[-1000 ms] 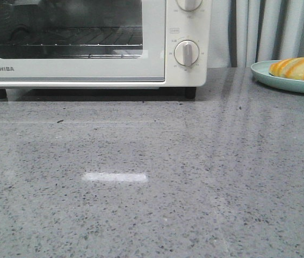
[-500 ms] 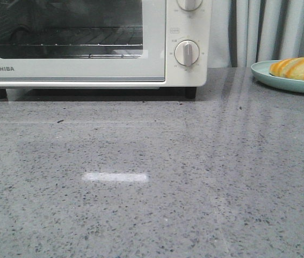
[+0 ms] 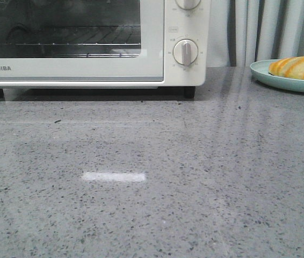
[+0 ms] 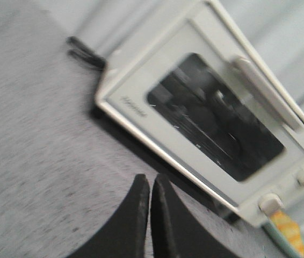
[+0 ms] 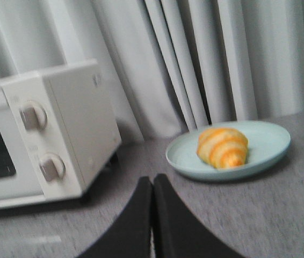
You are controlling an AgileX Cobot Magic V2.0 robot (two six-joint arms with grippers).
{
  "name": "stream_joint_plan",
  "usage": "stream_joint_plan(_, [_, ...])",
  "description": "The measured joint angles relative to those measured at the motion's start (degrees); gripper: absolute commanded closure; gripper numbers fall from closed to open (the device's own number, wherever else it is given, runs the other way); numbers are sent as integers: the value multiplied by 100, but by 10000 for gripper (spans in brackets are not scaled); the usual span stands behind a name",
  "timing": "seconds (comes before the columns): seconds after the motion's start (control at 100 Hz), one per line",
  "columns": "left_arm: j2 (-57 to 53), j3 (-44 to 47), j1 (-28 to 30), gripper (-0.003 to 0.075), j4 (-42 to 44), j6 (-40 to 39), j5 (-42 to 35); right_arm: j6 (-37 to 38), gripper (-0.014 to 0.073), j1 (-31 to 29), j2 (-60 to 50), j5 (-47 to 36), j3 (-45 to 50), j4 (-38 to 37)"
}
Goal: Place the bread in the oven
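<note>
The bread (image 3: 298, 67), a golden-orange roll with pale stripes, lies on a pale teal plate (image 3: 273, 77) at the far right of the table. It also shows in the right wrist view (image 5: 223, 147) on the plate (image 5: 187, 157). The cream-white Toshiba oven (image 3: 157, 59) stands at the back left with its glass door closed; it shows in the left wrist view (image 4: 157, 145) and the right wrist view (image 5: 82, 118). My left gripper (image 4: 150, 180) is shut and empty, short of the oven's front. My right gripper (image 5: 152, 181) is shut and empty, short of the plate. Neither gripper shows in the front view.
The grey speckled tabletop (image 3: 152, 177) stretches in front of the oven and plate. Pale grey curtains (image 3: 265, 27) hang behind the table. The oven has round white dials (image 3: 185, 52) on its right panel and a bar handle (image 4: 262, 91) along the door's top.
In the front view the oven and the plate have shifted slightly left and up in the frame. Nothing on the table has been moved.
</note>
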Motion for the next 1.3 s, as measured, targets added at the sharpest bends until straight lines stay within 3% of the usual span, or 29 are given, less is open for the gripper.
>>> stream_joint_plan(0.24, [1570,-1607,-30,742,43,2229,901,60,662,0,1027,1660,-1354,391])
stream_joint_plan(0.38, [2578,-2394,-450,742,-113,3152,602,60,662,70,2230,2603,-2226,552])
stream_joint_plan(0.52, [3519,-3194,-1003,742,-202,3858,410,60,662,401,3124,3025,-2898,710])
stream_joint_plan(0.78, [5438,-4614,-1701,741,-238,4110,250,64,662,752,3500,2869,-3146,710])
stream_joint_plan(1.03, [6946,-5399,-1730,741,-608,4122,72,64,662,751,3500,2907,-3150,691])
stream_joint_plan(1.3, [7549,-5624,-1730,741,-777,4122,-69,64,662,751,3500,3162,-3150,613])
